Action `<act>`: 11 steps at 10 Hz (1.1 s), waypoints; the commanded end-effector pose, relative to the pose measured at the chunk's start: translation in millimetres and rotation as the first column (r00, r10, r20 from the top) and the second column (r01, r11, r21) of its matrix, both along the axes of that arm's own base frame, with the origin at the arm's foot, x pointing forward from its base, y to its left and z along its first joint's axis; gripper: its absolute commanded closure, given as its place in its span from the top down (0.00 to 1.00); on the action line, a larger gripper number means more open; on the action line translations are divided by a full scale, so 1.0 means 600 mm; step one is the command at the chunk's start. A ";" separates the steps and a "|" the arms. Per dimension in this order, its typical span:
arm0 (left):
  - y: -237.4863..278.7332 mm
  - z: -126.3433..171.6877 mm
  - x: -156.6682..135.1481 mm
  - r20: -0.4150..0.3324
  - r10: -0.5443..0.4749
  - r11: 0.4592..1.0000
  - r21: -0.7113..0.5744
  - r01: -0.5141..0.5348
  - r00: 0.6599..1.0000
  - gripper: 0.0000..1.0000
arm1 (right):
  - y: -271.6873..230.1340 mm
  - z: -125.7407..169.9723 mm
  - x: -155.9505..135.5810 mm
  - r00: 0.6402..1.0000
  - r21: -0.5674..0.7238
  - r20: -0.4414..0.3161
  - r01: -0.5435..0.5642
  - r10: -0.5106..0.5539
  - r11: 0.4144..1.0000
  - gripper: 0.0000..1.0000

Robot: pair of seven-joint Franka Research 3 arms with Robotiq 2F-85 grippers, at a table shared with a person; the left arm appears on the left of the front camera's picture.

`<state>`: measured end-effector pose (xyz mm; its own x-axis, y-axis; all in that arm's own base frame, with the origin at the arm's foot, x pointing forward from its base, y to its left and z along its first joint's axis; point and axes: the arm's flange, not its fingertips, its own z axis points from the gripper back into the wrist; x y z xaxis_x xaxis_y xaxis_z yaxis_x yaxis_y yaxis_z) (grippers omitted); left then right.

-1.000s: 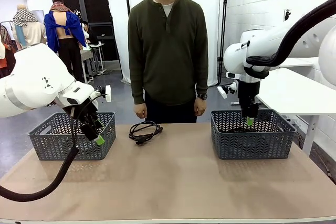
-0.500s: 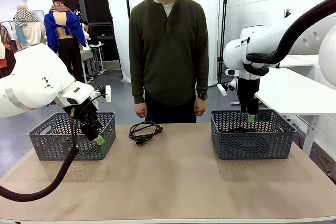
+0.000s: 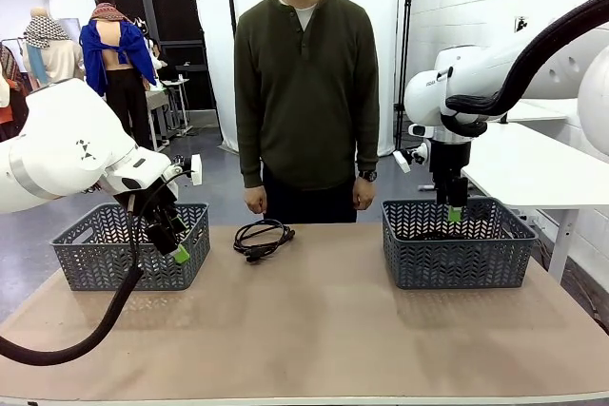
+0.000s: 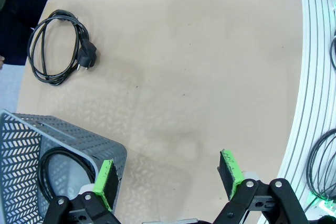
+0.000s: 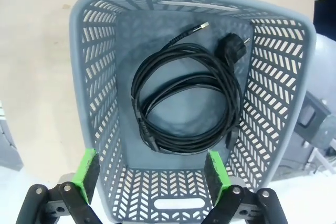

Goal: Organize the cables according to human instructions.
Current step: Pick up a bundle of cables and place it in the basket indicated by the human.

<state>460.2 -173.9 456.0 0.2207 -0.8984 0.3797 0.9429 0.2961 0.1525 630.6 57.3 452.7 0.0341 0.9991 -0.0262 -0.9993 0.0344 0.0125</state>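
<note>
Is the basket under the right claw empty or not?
Not empty. The right wrist view shows coiled black cables lying on the floor of the basket.

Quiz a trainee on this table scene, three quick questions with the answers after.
1. True or false: the right hand is shut on a cable.
2. Where does the loose cable lie? A) in the left basket B) on the table, in front of the person C) in the left hand
3. Fill in: the right basket holds coiled ____.
Key: 1 false, it is open; 2 B; 3 cables.
</note>
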 end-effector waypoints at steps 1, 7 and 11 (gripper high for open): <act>0.000 0.005 0.000 -0.009 -0.003 1.000 0.005 0.003 1.000 1.00 | 0.016 0.021 -0.003 0.995 0.028 0.002 0.096 -0.096 0.995 1.00; 0.000 0.005 0.000 -0.009 -0.003 1.000 0.005 0.003 1.000 1.00 | 0.115 0.097 -0.157 0.918 0.134 0.043 0.387 -0.395 0.912 1.00; 0.000 0.005 0.000 -0.009 -0.003 1.000 0.005 0.003 1.000 1.00 | 0.174 0.095 -0.260 0.906 0.287 0.117 0.362 -0.408 0.887 1.00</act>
<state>460.4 -174.1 456.3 0.2202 -0.8984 0.3801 0.9429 0.2958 0.1528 495.4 156.2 521.7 0.4057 0.8864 0.2227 -0.9002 0.4298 -0.0706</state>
